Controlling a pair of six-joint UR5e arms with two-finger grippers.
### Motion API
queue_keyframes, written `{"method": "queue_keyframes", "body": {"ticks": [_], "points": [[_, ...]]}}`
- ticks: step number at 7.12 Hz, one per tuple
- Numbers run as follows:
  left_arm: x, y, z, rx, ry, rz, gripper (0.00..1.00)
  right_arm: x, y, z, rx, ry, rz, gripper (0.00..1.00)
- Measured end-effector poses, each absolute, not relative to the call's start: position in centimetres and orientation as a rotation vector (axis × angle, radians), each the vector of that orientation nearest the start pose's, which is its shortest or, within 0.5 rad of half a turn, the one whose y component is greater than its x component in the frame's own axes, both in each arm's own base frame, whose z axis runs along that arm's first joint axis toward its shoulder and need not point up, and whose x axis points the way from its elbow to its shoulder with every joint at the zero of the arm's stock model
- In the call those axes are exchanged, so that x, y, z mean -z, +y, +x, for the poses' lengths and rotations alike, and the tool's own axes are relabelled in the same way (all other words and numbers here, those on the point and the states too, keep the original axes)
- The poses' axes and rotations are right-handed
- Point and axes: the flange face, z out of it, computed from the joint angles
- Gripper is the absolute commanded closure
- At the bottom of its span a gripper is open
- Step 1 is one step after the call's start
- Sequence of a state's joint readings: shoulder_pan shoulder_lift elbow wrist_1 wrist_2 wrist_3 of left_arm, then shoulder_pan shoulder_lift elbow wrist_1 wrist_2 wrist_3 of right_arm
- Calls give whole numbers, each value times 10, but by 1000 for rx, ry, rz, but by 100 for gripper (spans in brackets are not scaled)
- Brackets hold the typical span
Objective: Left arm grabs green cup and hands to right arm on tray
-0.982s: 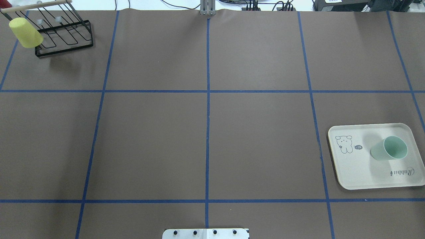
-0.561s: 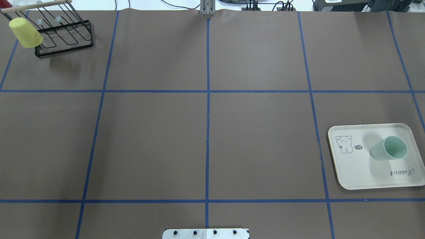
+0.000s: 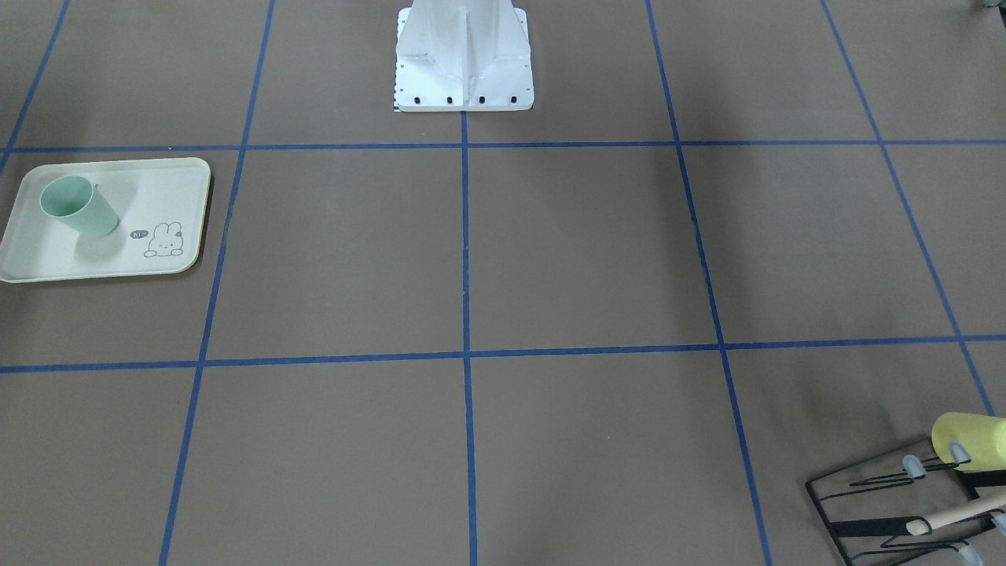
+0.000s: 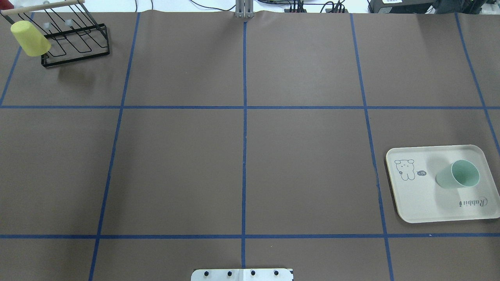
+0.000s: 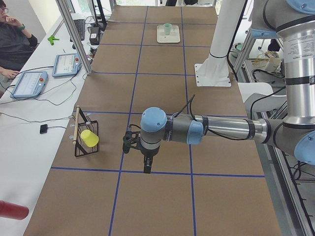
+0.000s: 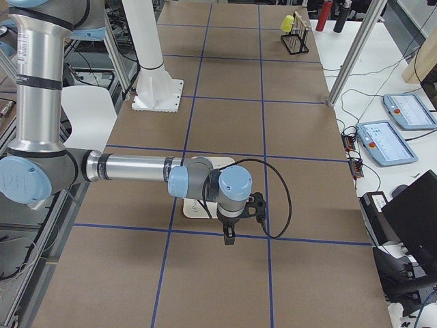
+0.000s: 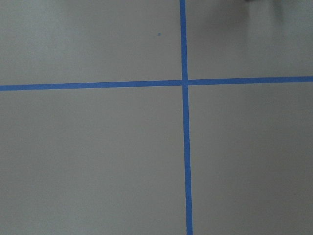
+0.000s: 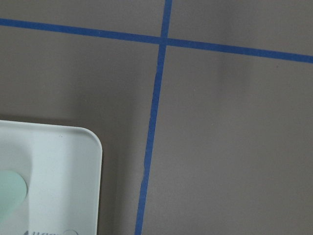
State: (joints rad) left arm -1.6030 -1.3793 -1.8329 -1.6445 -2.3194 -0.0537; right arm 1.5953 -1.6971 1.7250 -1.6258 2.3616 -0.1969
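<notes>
Green cup is standing on the tray by the right edge.
A yellow cup is hanging on the black rack in the far left corner. The left claw is pointing down over the left end. The right claw is pointing down beside the tray. I cannot tell if either claw is spread or pressed together.

Watching from above, I can pick out no change on the table over the last second. The green cup on the tray and the yellow cup on its rack show no shift.
</notes>
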Motion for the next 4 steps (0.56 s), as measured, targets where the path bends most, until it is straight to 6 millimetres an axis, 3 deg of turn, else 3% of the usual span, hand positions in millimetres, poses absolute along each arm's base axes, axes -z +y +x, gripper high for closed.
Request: {"method": "queue_keyframes", "body": {"ticks": [4], "points": [[-606, -420, -79, 23, 748, 137, 0, -618, -441, 73, 119, -787, 99, 1]]}}
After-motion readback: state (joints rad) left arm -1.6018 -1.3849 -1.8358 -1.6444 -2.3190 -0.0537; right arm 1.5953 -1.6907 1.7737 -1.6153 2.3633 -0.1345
